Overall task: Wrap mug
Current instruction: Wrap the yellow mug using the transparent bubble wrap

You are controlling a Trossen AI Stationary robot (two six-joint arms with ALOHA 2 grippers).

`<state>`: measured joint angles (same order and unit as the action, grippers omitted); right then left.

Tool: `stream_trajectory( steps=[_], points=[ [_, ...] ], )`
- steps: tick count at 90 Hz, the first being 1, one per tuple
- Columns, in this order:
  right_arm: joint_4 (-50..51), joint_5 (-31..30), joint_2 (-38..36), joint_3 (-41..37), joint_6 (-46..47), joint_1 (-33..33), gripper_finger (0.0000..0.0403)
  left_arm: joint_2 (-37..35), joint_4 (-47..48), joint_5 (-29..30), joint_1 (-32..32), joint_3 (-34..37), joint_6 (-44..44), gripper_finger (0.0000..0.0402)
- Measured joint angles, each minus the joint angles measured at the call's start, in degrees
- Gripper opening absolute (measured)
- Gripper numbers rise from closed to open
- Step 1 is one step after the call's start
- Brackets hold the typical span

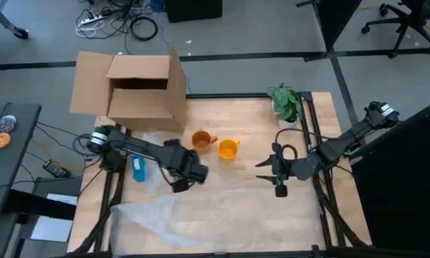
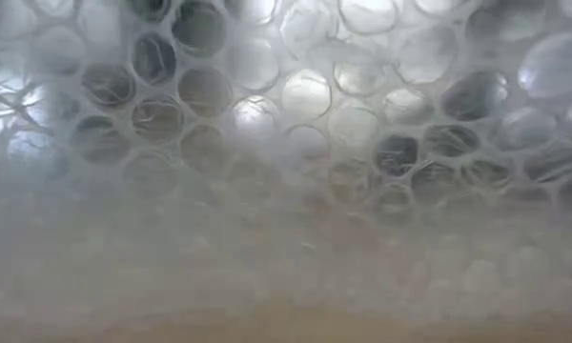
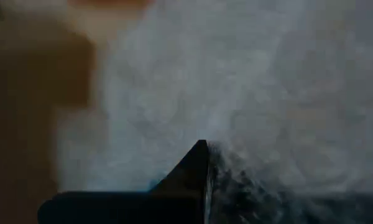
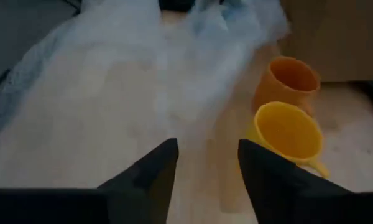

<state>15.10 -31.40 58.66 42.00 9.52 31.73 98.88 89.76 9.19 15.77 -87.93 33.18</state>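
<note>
Mugs (image 1: 215, 144) untouched; left fingers (image 1: 180, 185) pinch bubble wrap (image 1: 201, 208), right fingers (image 4: 205, 168) parted

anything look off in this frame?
Yes: the bubble wrap hangs over the table's front edge and fills the whole low view, blocking that camera. Both mugs, orange and yellow, stand upright, unwrapped.

Left gripper (image 1: 180, 185) low over table, fingers pressed together. Right gripper (image 1: 271, 170) well apart to its right, fingers (image 4: 150, 171) spread, nothing between.
</note>
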Motion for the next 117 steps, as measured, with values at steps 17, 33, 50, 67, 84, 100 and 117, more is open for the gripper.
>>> stream_trajectory(
  steps=[17,33,50,67,84,100,117],
  points=[
    [-1.22,-0.59,3.49,0.0,-0.72,-1.41,0.0163,-11.74,0.37,-5.44,-0.03,17.5,6.36,0.0],
    [-7.22,-0.68,9.64,0.01,-3.41,-5.91,0.016,-22.64,0.42,5.21,-0.77,29.37,16.0,0.0],
    [-17.87,5.2,17.52,0.0,-7.97,-12.58,0.017,-28.69,0.2,12.15,-2.1,38.07,26.01,0.0001],
    [-16.91,10.54,21.43,3.39,-9.46,-19.54,0.0194,-29.22,0.34,5.64,-2.76,42.8,28.78,0.0031],
    [-15.86,18.62,25.53,11.26,-10.76,-21.53,0.0216,-29.17,-1.49,4.85,-3.08,43.04,29.8,0.0074],
    [-5.75,18.16,29.56,17.27,-12.7,-23.76,0.0221,-28.79,-5.48,-4.02,-3.13,43.04,26.76,0.0113],
    [1.21,22.13,34.62,21.25,-11.31,-28.41,0.0221,-27.93,-6.38,-15.82,-3.13,43.04,23.98,0.0149]
  ],
)
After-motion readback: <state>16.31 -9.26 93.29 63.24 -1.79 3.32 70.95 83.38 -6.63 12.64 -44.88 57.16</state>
